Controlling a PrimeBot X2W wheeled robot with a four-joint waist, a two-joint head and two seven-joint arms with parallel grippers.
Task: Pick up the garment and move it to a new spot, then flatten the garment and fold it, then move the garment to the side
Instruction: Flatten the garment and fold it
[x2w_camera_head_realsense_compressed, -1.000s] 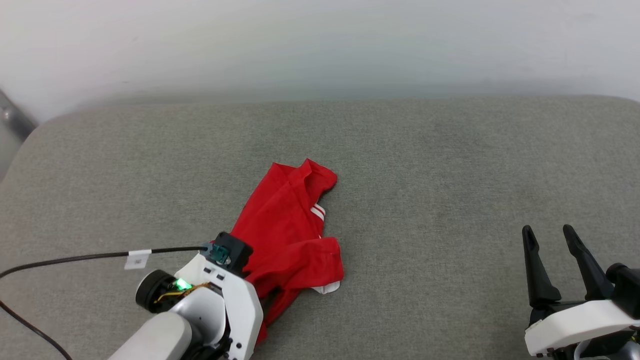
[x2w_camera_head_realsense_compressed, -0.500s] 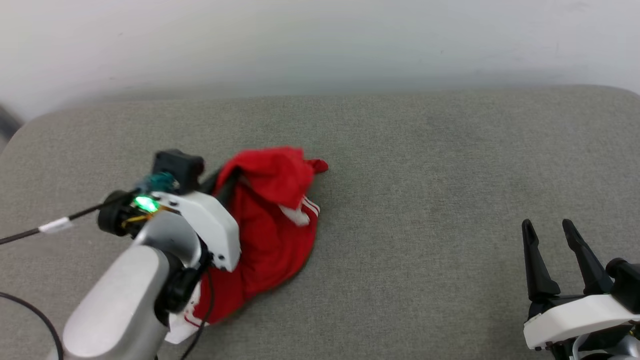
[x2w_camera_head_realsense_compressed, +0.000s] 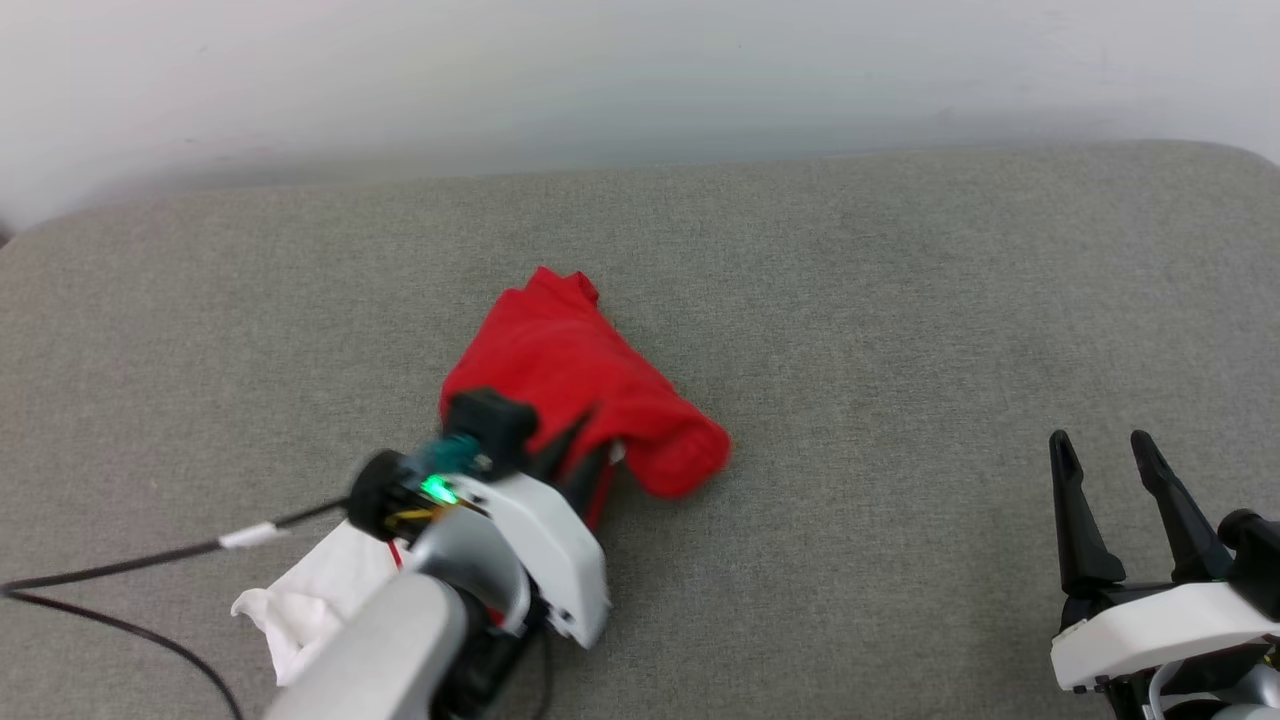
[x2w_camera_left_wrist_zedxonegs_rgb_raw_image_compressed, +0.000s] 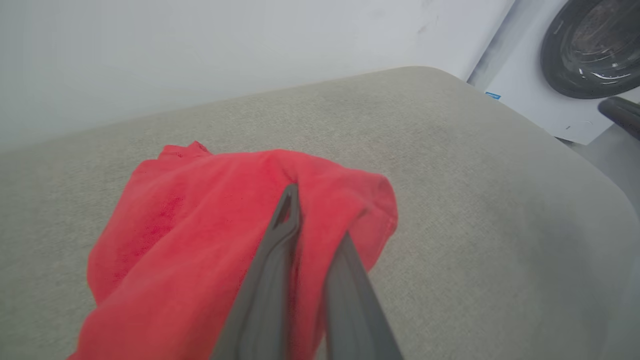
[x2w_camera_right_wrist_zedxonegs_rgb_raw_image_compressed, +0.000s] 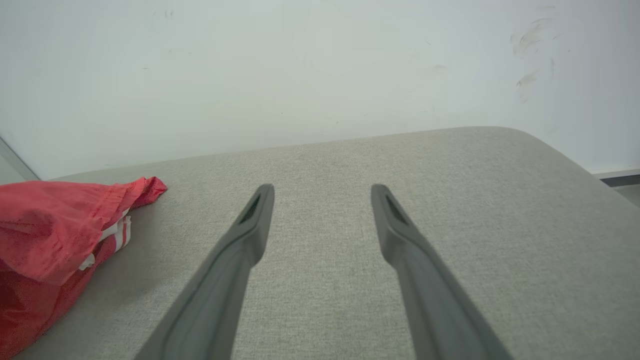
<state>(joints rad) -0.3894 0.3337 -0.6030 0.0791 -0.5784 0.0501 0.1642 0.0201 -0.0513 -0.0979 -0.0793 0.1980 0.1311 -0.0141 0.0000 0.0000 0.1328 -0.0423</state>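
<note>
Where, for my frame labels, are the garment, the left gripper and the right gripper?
garment (x2w_camera_head_realsense_compressed: 570, 365), head view, on its bunched red body.
left gripper (x2w_camera_left_wrist_zedxonegs_rgb_raw_image_compressed: 314, 215), left wrist view, midway between the fingertips, shut on red cloth.
right gripper (x2w_camera_right_wrist_zedxonegs_rgb_raw_image_compressed: 321, 189), right wrist view, midway between the open fingertips.

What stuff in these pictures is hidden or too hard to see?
- Head view: the crumpled red jersey T-shirt folds over itself, hiding any print.
- Head view: the pale left arm covers part of its white sleeve.
- Left wrist view: red cloth swallows one fingertip of the left end effector.
- Right wrist view: the left edge cuts the shirt off.
- Left wrist view: the corner cuts off a dark round washer door.
</note>
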